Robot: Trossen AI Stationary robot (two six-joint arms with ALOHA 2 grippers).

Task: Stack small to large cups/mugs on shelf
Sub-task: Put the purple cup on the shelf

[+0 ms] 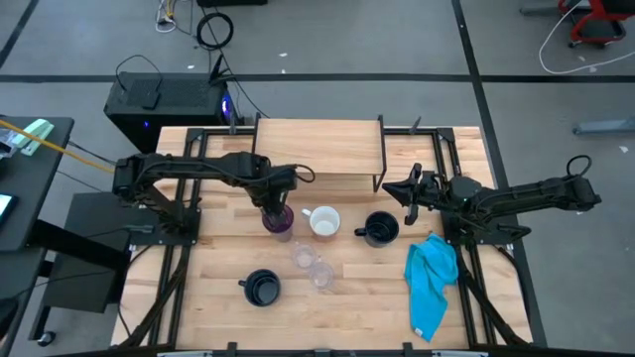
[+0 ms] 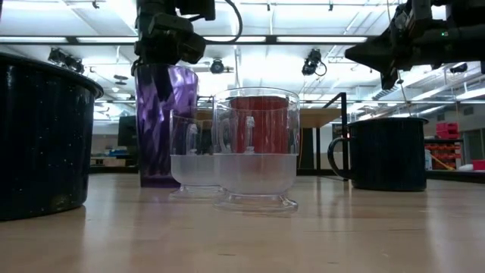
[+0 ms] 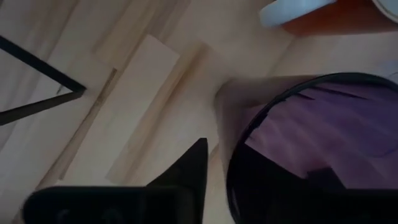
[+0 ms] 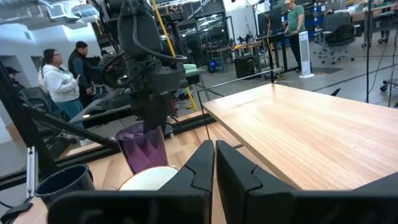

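Observation:
The translucent purple tumbler point(image 1: 279, 221) stands upright on its base on the table, left of the white mug point(image 1: 323, 221). My left gripper point(image 1: 275, 196) points down over the tumbler's rim point(image 3: 292, 93), nearly shut. One finger point(image 3: 189, 171) stands outside the wall and the other point(image 3: 326, 180) inside. A strip of table shows between the outer finger and the wall. One black mug point(image 1: 380, 229) stands right of the white mug, another point(image 1: 261, 288) near the front. Two small clear cups point(image 1: 311, 264) stand between them. My right gripper point(image 4: 214, 163) is shut and empty beside the shelf point(image 1: 317, 149).
A blue cloth point(image 1: 432, 283) lies at the front right of the table. The shelf's plank top point(image 4: 311, 137) is bare. People stand in the room beyond the table point(image 4: 62, 84).

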